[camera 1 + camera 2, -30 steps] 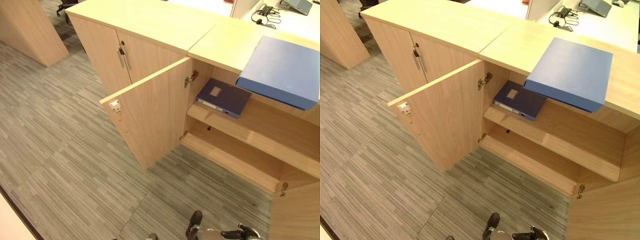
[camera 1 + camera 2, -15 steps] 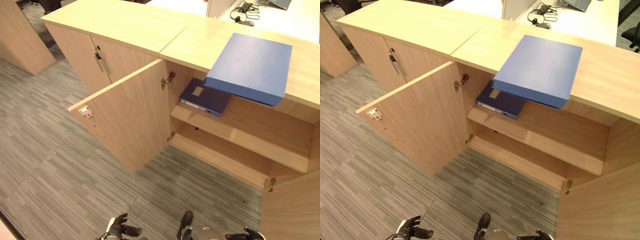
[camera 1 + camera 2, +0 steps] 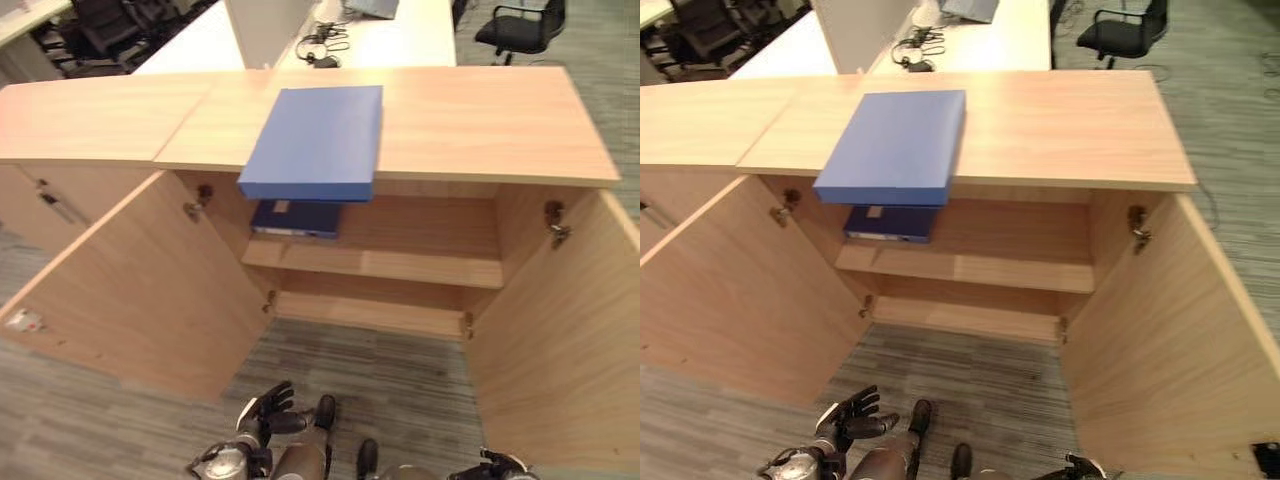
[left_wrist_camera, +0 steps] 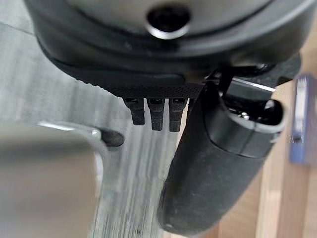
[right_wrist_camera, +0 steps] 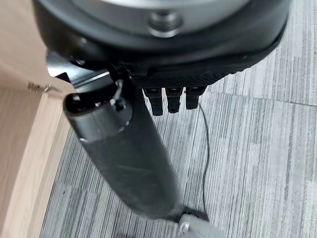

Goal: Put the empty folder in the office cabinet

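nearest the robot, low over the carpet floor [image 3: 120, 430], the left hand [image 3: 262, 412] hangs with its fingers spread and carries nothing. the right hand [image 3: 497, 466] sits at the near right edge, also low; its wrist view shows straight fingers over the carpet, loose and empty.

beyond the hands, the office cabinet [image 3: 400, 255] stands open. the left door [image 3: 130, 290] swings out toward the near left and the right door [image 3: 560, 330] toward the near right. the bottom compartment and the right part of the inner shelf [image 3: 420, 265] are bare. a dark blue binder [image 3: 295, 218] lies flat on the left end of that shelf.

farther back, the empty folder [image 3: 318, 140], light blue, lies flat on the cabinet's top surface [image 3: 480, 120], its near edge overhanging the front lip directly above the dark binder. it is well apart from both hands.

behind the cabinet, a white desk [image 3: 400, 30] carries a headset [image 3: 318, 50], and an office chair [image 3: 520, 22] stands at the far right.

assessment: access is prepared, doors open and shelf room available. the folder is not yet grasped or moved. remaining, in my judgement: raise a hand to the top, take hold of the folder, lower it and slide it onto the shelf.
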Robot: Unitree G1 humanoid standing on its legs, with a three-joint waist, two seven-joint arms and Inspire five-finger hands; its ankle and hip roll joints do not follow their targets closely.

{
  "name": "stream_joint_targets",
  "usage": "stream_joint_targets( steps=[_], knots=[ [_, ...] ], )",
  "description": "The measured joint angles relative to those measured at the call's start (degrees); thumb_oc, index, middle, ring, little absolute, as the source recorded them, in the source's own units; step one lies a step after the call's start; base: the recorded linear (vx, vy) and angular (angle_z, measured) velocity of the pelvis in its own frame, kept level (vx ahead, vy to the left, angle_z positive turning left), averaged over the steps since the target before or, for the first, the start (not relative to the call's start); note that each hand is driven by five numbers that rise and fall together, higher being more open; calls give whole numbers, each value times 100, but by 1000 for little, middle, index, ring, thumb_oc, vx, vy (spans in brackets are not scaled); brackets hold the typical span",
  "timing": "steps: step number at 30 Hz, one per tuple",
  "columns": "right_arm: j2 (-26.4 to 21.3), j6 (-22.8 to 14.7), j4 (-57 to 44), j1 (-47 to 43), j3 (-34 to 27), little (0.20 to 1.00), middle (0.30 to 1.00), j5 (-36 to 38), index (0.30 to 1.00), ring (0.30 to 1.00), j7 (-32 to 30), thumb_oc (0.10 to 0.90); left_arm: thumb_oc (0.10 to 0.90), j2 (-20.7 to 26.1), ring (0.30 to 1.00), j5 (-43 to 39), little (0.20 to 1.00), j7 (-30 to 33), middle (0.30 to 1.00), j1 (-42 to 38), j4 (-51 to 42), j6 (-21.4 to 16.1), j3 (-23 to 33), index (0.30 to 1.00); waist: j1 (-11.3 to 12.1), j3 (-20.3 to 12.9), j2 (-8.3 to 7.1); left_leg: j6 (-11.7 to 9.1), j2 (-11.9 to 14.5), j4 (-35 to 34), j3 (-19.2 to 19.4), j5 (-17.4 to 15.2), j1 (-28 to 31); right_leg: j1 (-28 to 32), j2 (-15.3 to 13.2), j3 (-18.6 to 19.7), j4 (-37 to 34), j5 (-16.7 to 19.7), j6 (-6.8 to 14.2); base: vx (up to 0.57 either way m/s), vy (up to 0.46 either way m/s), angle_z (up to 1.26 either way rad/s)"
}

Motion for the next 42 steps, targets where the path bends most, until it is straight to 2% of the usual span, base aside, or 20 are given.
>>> stream_joint_targets(
  steps=[1,3,4,5,6,7,8,9,10,12,13,15,20,22,25,31,37,42],
  knots=[
    [110,-8,9,83,-5,900,900,-22,900,900,4,800,800,82,900,0,900,0,900,-32,-82,-2,9,900,-21,-32,-176,8,-63,-101,16,2,219,38,0,-19,-34,-3,7,80,77,-6],
    [166,-8,33,185,-18,900,900,-41,900,900,4,800,800,95,900,0,900,10,900,-58,-115,-1,19,900,-18,-49,-260,50,-111,-223,64,14,461,40,-13,-21,-32,-13,23,49,66,8],
    [176,-8,37,193,-24,900,900,-47,900,900,6,800,800,98,900,1,900,10,900,-55,-126,-1,20,900,-44,-52,-261,237,-156,-427,79,62,713,35,4,-4,15,-15,39,52,72,-3],
    [172,-8,37,187,-23,900,900,-49,900,900,8,800,800,95,900,1,900,10,900,-41,-130,5,20,900,-47,-55,-194,399,-97,-576,74,174,866,6,71,27,110,-17,55,62,85,-18],
    [150,-11,36,99,-50,900,900,-95,900,900,11,800,800,70,900,5,900,11,900,-62,-147,45,48,900,-90,-2,207,407,407,-983,81,220,1136,-297,336,250,753,-182,389,42,59,-12],
    [158,-20,-13,88,-51,900,900,-107,900,900,4,800,800,45,900,8,900,12,900,-74,-146,65,94,900,-124,-18,250,415,440,-1008,46,263,1111,-431,224,276,976,-490,280,32,63,-2],
    [158,-25,-56,98,-46,900,900,-122,900,900,9,800,800,20,900,10,900,21,900,-49,-182,62,149,900,-137,-73,205,370,363,-1010,50,252,1106,-386,-131,343,809,-473,347,14,36,15],
    [269,-24,-15,171,-43,900,900,-171,900,900,14,800,800,119,900,23,900,33,900,-63,-228,62,164,900,-51,-124,120,218,320,-1009,61,164,1111,-234,-182,198,427,-231,182,23,54,16],
    [303,-20,-6,176,-45,900,900,-173,900,900,16,800,800,155,900,24,900,35,900,-62,-247,61,171,900,-41,-155,89,222,311,-1010,50,167,1121,-189,-177,200,278,-166,253,16,50,9],
    [327,-17,-1,178,-42,900,900,-183,900,900,19,800,800,139,900,69,900,63,900,-18,-280,59,230,900,-21,-179,110,227,351,-1010,46,167,1141,-132,-125,183,146,-91,245,15,51,10],
    [362,-18,-7,208,14,900,900,-199,900,900,14,800,800,135,900,136,900,158,900,57,-287,66,242,900,-22,-199,98,223,399,-1030,55,139,1215,-12,-78,144,-47,52,234,12,53,7],
    [360,-13,-6,213,18,900,900,-200,900,900,17,800,800,135,900,246,900,191,900,132,-288,66,242,900,18,-217,42,236,396,-1028,61,119,1220,37,-76,159,-146,103,265,10,59,-1],
    [430,1,-11,367,16,900,900,-203,900,900,11,800,800,133,900,297,900,332,900,330,-318,83,457,900,202,-340,-218,252,334,-1010,66,146,1230,101,-119,182,-320,200,331,6,32,1],
    [484,5,-14,457,7,900,900,-203,900,900,3,800,800,115,900,296,900,511,900,498,-677,99,683,900,295,-365,-265,251,284,-1009,69,186,1231,107,-170,168,-336,208,374,13,16,5],
    [564,27,-19,508,-7,900,900,-201,900,900,-4,800,800,115,900,321,900,731,900,627,-1263,82,1025,900,428,-363,-255,275,211,-1009,60,187,1226,110,-240,145,-354,225,416,4,16,7],
    [561,1,-79,584,17,900,900,-226,900,900,-81,800,800,440,900,1859,900,1373,900,589,-2525,44,1769,900,599,-371,-258,338,113,-1011,42,158,1228,152,-341,121,-325,242,542,8,2,3],
    [581,-35,-71,617,193,900,900,-348,900,900,-200,800,800,755,900,3395,900,2267,900,465,-3497,-33,1991,900,604,-403,-316,393,79,-1009,61,149,1311,205,-380,131,-326,227,621,1,-1,1],
    [609,-97,-44,576,329,900,900,-442,900,900,-225,800,800,1290,900,4326,900,2389,900,-180,-3902,-231,1855,900,587,-440,-373,409,79,-1008,84,141,1335,218,-383,161,-331,225,630,8,2,-2]
  ],
)
